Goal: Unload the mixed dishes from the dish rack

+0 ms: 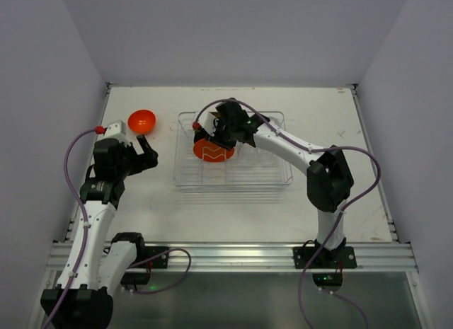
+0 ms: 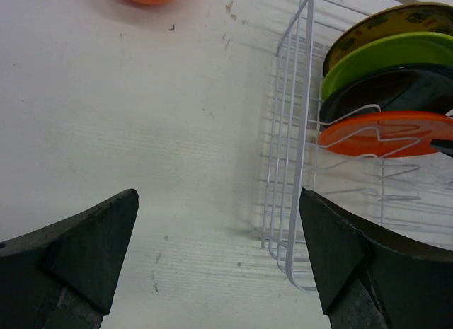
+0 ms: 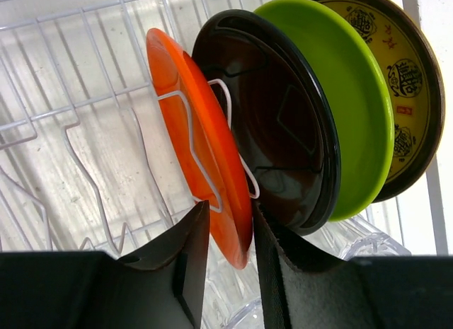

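Note:
The clear dish rack (image 1: 233,177) sits mid-table. Four plates stand in its left end: orange (image 3: 191,152), black (image 3: 283,131), lime green (image 3: 354,95) and yellow-brown (image 3: 407,81). My right gripper (image 3: 230,230) reaches into the rack (image 3: 71,95), its fingers closing on the lower rim of the orange plate (image 1: 213,151), which stands in its wire slot. A clear cup (image 3: 354,240) shows below the plates. The orange bowl (image 1: 141,120) sits on the table at the far left. My left gripper (image 1: 150,151) is open and empty, just near of the bowl and left of the rack (image 2: 294,131).
The left wrist view shows the rack's corner close to my right-hand finger (image 2: 354,265), with the orange plate (image 2: 382,134) behind the wire. White walls enclose the table on three sides. A metal rail (image 1: 233,255) runs along the near edge.

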Tool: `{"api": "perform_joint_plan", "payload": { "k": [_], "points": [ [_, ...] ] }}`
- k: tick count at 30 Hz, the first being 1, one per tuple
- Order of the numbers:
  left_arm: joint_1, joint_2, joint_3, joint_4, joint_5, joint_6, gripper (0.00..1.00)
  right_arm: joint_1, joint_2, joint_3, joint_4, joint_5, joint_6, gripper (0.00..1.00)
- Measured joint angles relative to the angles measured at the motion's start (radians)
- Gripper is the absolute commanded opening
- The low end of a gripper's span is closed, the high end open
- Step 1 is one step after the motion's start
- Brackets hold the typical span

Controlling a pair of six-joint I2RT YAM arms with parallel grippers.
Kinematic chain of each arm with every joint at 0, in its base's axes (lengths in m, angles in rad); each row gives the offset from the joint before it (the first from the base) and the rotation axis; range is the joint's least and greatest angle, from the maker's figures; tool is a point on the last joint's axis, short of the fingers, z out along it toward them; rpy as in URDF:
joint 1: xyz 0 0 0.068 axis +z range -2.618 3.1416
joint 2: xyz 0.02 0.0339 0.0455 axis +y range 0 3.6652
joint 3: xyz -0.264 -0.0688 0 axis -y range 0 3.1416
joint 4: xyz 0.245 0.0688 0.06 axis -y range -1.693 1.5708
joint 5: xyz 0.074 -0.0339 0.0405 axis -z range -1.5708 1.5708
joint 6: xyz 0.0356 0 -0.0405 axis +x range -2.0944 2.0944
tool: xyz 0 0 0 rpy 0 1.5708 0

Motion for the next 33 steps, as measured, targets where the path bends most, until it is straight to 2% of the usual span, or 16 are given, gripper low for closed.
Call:
{"api": "perform_joint_plan", "payload": {
  "k": [7,17,26,33],
  "points": [
    [0.000,0.000,0.000,0.002,0.008,0.008,1.00,-0.029,0.000,0.004,-0.014,-0.079,-0.017,0.19],
    [0.000,0.003,0.000,0.004,0.015,0.008,1.00,-0.037,-0.005,-0.030,0.075,-0.081,-0.068,0.00],
    [0.000,0.002,0.000,0.005,0.015,0.008,1.00,-0.038,-0.045,-0.089,0.119,-0.087,-0.082,0.00],
    [0.000,-0.026,0.000,0.005,0.015,0.008,1.00,-0.038,-0.172,-0.140,0.174,-0.063,-0.069,0.00]
  ]
}}
